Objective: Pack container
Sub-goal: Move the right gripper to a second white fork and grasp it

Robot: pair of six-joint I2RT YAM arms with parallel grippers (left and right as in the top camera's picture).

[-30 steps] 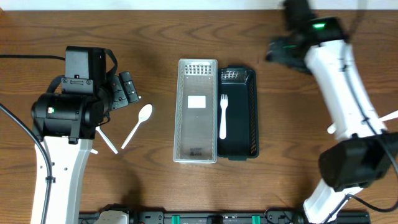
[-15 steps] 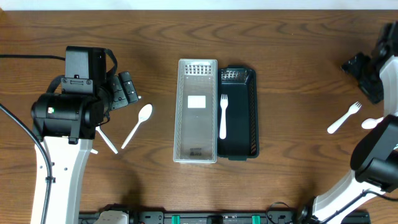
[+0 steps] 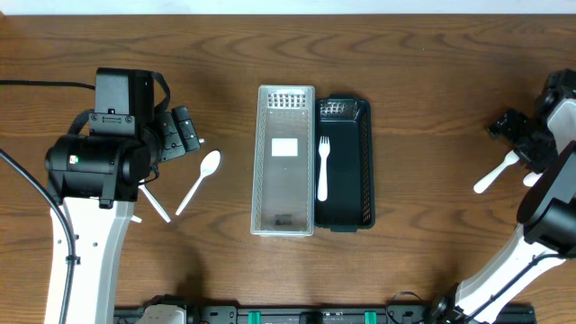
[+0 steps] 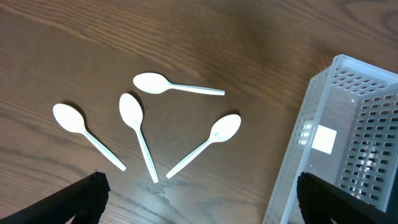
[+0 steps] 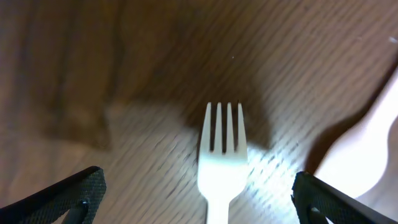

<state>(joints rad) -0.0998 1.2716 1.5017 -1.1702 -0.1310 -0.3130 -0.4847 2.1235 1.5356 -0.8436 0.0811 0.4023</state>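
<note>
Right claw (image 3: pixel 516 135) moved over white fork (image 5: pixel 222 155), jaws spread, pointing downward.

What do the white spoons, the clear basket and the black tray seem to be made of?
White spoons: likely thin plastic, glossy, uniformly white. Clear basket: apparently translucent plastic, pale, with moulded slotted walls. Black tray: probably plastic, dark, slightly shiny, slotted too.

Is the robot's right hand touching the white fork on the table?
Apart. Right wrist view: the white fork lies between the right hand's open fingers, table visible on both sides.
</note>
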